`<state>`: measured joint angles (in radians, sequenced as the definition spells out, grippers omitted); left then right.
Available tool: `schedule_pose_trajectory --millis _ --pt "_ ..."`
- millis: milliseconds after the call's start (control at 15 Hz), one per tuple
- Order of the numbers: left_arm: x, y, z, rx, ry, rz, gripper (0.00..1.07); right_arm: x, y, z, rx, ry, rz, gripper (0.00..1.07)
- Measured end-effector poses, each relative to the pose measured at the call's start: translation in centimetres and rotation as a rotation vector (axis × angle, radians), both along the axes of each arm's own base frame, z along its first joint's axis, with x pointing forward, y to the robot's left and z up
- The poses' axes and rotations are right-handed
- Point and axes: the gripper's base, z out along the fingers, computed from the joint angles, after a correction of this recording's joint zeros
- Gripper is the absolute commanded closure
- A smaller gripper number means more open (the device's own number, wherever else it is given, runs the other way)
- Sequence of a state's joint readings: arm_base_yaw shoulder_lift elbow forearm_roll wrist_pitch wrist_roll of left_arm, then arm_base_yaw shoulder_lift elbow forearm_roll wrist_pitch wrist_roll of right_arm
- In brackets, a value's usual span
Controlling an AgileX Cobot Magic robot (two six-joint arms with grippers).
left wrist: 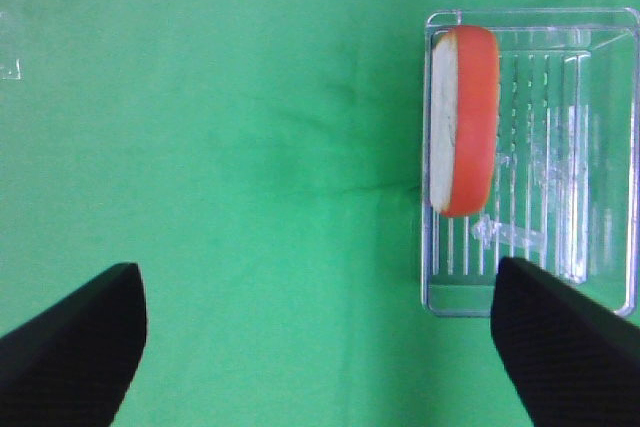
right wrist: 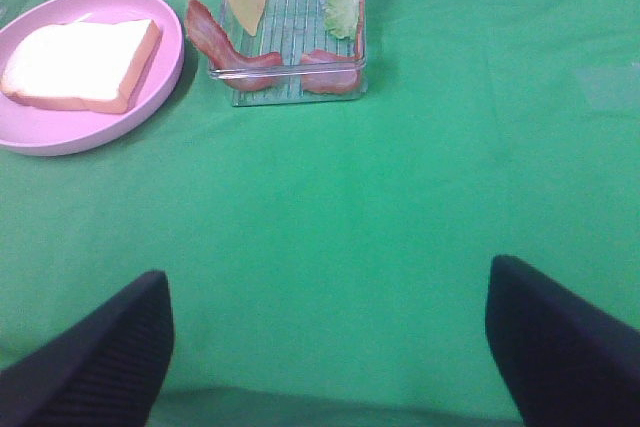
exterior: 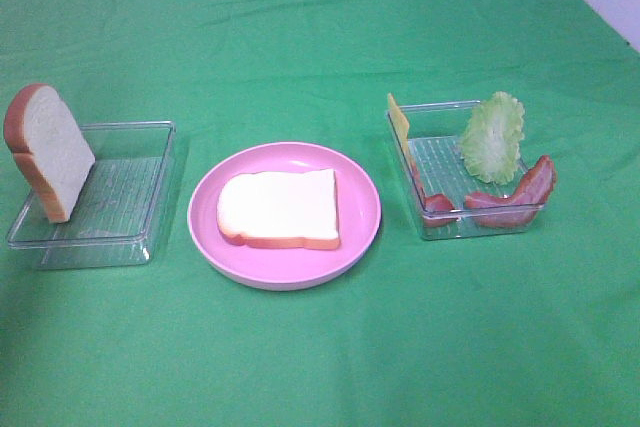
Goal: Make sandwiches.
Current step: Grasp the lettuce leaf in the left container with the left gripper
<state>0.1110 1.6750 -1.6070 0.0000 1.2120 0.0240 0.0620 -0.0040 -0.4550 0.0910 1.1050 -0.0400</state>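
Pink plate [exterior: 360, 247] at centre bears a flat white, orange-crusted bread slice [exterior: 280, 209]; the left clear tray [exterior: 140, 197] props a second slice [exterior: 48, 152] upright, the right tray [exterior: 440, 162] holds cheese [exterior: 400, 125], lettuce [exterior: 492, 137] and seemingly two bacon strips [exterior: 520, 192]; the left gripper [left wrist: 318, 292] and right gripper [right wrist: 328, 282] gape empty.

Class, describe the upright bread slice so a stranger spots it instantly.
On the green cloth, find the clear tray left of the pink plate. Its bread slice stands on edge, leaning; the plate's slice lies flat.

High cam: steep, whole cloth [exterior: 300, 367] | my left wrist: straight down on bread tray [left wrist: 600, 97] | my right wrist: slanted, perhaps farther, shares plate [right wrist: 100, 134]
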Motion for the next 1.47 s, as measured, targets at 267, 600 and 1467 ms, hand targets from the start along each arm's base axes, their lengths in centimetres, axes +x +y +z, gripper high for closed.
schedule_pose_trajectory --millis 267,600,1467 --pt "-6.7 -1.2 0.4 -0.048 0.01 -0.031 0.21 0.0 0.0 0.0 0.002 0.0 0.001 0.26" --pt "-19.9 -2.8 0.2 -0.022 -0.152 -0.056 0.21 0.0 0.0 0.0 0.002 0.0 0.001 0.26" --pt "-36.2 -4.6 -5.9 0.096 -0.696 -0.115 0.21 0.0 0.0 0.0 0.002 0.0 0.001 0.26"
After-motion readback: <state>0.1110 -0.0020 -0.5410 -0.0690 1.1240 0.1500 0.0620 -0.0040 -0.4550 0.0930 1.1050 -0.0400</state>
